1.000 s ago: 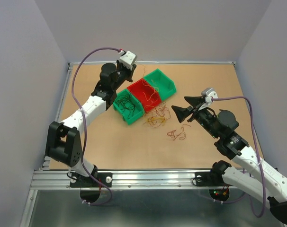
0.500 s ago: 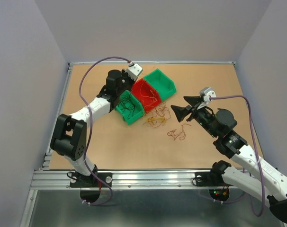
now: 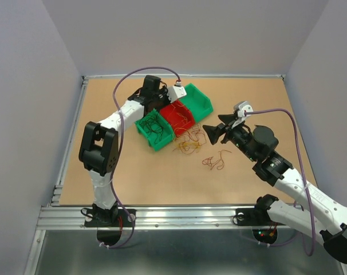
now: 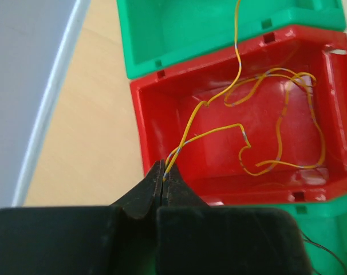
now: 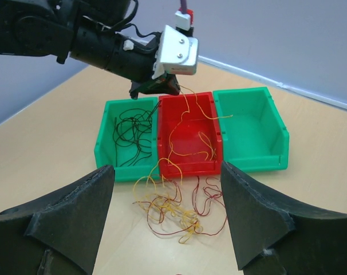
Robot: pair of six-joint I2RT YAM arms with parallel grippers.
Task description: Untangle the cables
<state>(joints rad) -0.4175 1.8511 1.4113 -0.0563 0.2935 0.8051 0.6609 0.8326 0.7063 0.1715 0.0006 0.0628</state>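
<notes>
Three bins sit side by side on the surface [image 3: 116, 172], and the left hand [image 4: 164, 177] is poised at the far rim of the middle one, the red bin [image 4: 148, 126]. Its fingers are pressed together partway along a yellow wire [image 4: 179, 148], which runs away from the tips and curls across the bin floor, one strand rising toward the far green bin [image 4: 162, 34]. Letting go here would probably drop it in with the other yellow strands. The right hand [image 3: 216, 129] is spread wide and holds nothing. The leftover tangle [image 3: 189, 142] of red and yellow wires lies on the surface straight ahead of it, just in front of the bins, so the right arm is the nearer one.
</notes>
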